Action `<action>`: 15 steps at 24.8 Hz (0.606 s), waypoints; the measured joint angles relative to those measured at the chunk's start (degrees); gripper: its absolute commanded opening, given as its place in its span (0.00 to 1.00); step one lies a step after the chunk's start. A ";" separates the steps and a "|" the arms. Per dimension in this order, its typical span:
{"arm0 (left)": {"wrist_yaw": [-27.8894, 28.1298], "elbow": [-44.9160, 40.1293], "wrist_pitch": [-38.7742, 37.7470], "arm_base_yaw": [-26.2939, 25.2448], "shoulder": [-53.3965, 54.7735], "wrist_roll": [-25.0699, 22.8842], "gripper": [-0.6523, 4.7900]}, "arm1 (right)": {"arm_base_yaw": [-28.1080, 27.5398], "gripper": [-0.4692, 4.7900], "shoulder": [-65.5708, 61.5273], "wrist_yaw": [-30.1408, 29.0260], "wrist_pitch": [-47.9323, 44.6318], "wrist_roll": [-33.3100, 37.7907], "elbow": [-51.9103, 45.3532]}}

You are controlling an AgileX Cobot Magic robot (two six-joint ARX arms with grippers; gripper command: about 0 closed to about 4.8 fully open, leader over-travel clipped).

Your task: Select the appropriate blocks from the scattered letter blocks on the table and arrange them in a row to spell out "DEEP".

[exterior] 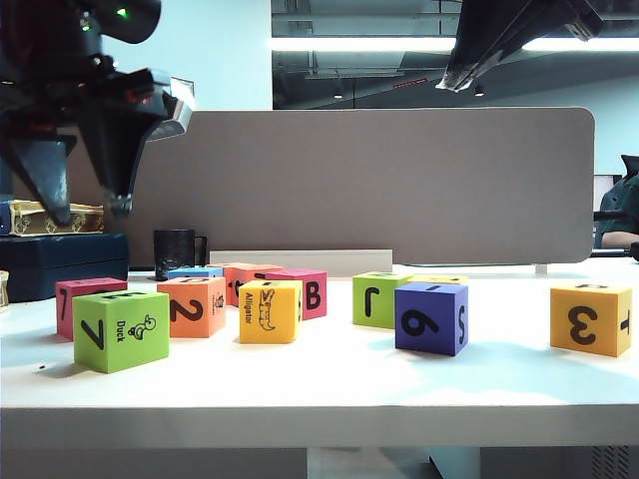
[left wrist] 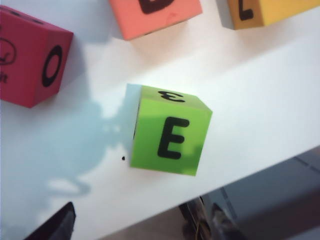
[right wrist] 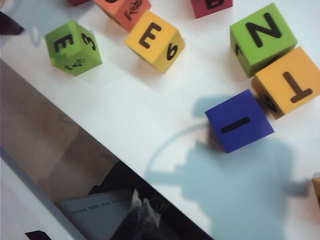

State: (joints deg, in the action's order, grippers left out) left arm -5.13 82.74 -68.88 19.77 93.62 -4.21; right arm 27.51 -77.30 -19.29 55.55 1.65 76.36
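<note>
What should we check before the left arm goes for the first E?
1. Left gripper open: ok, jaws spread, high over the table's left side.
2. Lime green cube with E face up: ok.
3. Room around it for the fingers: ok, it stands apart from the pink cube and the orange cube with 2.
4. Right gripper out of the way: ok, shut, raised high on the right.
5. Second E found: ok, on top of the yellow Alligator cube.
6. P face found: cannot tell, none shows in any view.
</note>
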 measured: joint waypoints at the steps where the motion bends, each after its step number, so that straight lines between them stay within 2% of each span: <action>1: -0.02 -3.17 3.52 0.00 -1.40 0.09 0.74 | 0.00 0.09 0.00 0.00 0.02 0.00 0.00; 8: -3.37 -12.37 14.14 0.31 -1.95 0.13 0.75 | 0.00 0.09 0.00 -0.02 0.02 0.00 0.00; 15: -1.97 -14.49 19.23 1.44 -1.92 -0.37 0.75 | 0.00 0.09 0.00 -0.04 0.02 0.00 0.00</action>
State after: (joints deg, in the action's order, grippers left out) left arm -7.09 68.25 -49.65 21.21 91.70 -4.58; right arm 27.51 -77.30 -19.33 55.57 1.65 76.36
